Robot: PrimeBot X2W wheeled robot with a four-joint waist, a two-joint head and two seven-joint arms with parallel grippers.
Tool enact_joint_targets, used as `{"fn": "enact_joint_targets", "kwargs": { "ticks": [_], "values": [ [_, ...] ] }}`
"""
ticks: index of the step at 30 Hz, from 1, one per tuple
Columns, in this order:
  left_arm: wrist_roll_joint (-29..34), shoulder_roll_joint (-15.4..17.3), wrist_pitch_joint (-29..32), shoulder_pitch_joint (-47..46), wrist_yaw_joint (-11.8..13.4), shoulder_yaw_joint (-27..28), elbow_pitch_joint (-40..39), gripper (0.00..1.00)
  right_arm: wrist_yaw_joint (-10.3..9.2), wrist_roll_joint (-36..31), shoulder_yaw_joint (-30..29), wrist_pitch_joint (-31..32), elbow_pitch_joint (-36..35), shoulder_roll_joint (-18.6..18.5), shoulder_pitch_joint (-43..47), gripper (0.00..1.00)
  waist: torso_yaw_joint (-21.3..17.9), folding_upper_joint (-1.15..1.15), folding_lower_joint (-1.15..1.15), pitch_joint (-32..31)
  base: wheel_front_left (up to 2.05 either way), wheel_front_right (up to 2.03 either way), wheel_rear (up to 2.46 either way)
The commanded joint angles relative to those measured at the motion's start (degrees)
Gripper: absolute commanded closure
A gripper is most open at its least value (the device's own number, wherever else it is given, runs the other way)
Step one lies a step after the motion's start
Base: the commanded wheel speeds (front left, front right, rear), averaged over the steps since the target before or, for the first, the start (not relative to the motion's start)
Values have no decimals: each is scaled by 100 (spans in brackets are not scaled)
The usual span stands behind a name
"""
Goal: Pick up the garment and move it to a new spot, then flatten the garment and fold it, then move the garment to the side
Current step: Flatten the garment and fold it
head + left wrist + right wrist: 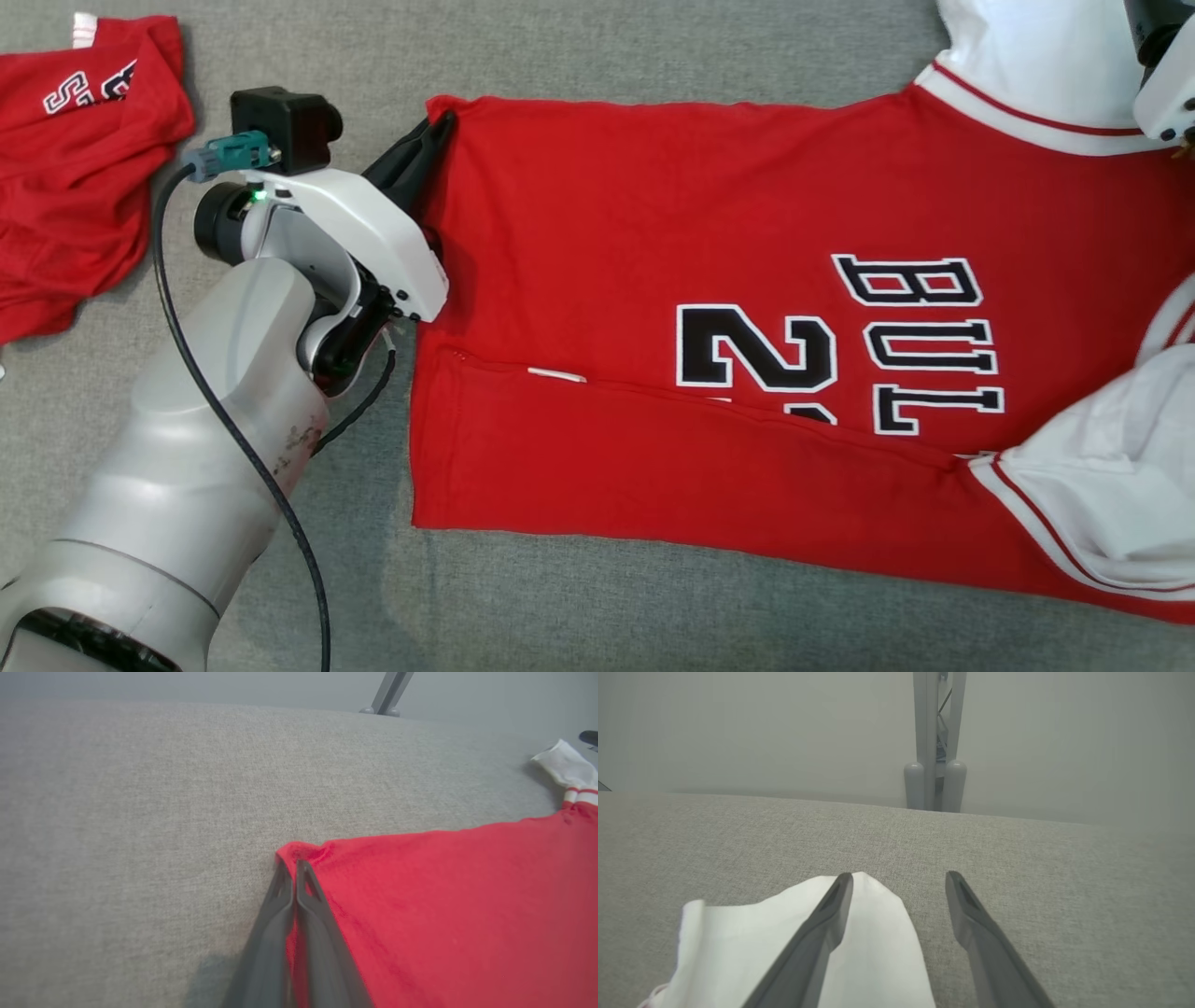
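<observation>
Your left gripper point(294, 865) nips only a corner of the jersey point(709, 215), right gripper point(899, 882) released; a lopsided lift could pull it free.

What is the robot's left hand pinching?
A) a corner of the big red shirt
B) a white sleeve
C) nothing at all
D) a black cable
A: in the left wrist view the left hand has its fingers shut together on the bunched corner of the big red shirt.
</observation>
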Motion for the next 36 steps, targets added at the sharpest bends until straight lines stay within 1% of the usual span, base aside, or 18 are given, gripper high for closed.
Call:
{"fn": "enact_joint_targets", "kwargs": {
  "ticks": [1, 6, 7, 8, 9, 10, 11, 12, 15, 19, 22, 28, 30, 33, 36],
  "values": [
    [-61, 7, -70, -134, -2, -87, 10, 100, -2, 99, 163, 87, 117, -111, -110, 0, 117, 0, 0, 108, 0, 0, 0],
    [-291, 26, -191, -199, -1, -387, 75, 100, -2, 454, 713, 331, 343, -260, -280, 0, 156, 0, 0, 124, 0, 0, 0],
    [-291, 26, -191, -199, -1, -387, 75, 100, -2, 454, 713, 331, 343, -260, -280, 0, 156, 0, 0, 124, 0, 0, 0],
    [-337, 35, -226, -216, -1, -440, 82, 100, -2, 529, 819, 375, 368, -293, -290, 3, 158, 0, 0, 122, 0, 0, 0],
    [-379, 47, -244, -233, -1, -493, 88, 100, -2, 640, 899, 425, 387, -317, -294, 33, 158, 0, 0, 121, 0, 0, 0],
    [-419, 57, -276, -246, -1, -542, 98, 100, -2, 722, 1003, 477, 392, -345, -293, 60, 159, 0, 0, 124, 0, 0, 0],
    [-466, 68, -293, -250, -1, -586, 108, 100, -2, 805, 1097, 500, 386, -384, -293, 83, 158, 0, 0, 126, 0, 0, 0],
    [-514, 86, -324, -256, -1, -625, 122, 100, -2, 890, 1167, 504, 376, -416, -293, 100, 151, 0, 0, 129, 0, 0, 0],
    [-660, 153, -425, -268, 0, -725, 152, 100, -2, 1096, 1351, 380, 279, -536, -339, 100, 116, 0, 0, 122, 0, 0, 0],
    [-903, 271, -589, -245, 0, -756, 112, 100, -2, 1428, 1434, 123, 187, -652, -377, 100, 47, 0, 0, 27, 0, 0, 0],
    [-1127, 395, -668, -260, 0, -794, 63, 100, -2, 1605, 1557, -79, 66, -849, -421, 100, 2, 0, 0, -74, 0, 0, 0],
    [-1334, 527, -770, -339, 0, -860, -15, 100, -2, 1889, 1764, -271, -94, -898, -391, 100, -53, 0, 0, -139, 0, 0, 0],
    [-1370, 584, -797, -273, 0, -913, -74, 100, -2, 2067, 1841, -327, -248, -908, -298, 100, -83, 0, 0, -164, 0, 0, 0],
    [-1469, 663, -840, -81, 0, -950, -217, 100, -2, 2437, 1989, -390, -721, -995, -55, 100, -151, 0, 0, -233, 0, 0, 0],
    [-1664, 787, -898, 193, -1, -858, -570, 100, -2, 2803, 2073, -484, -1366, -1241, 306, 100, -242, 0, 0, -311, 0, 0, 0]
  ]
}}
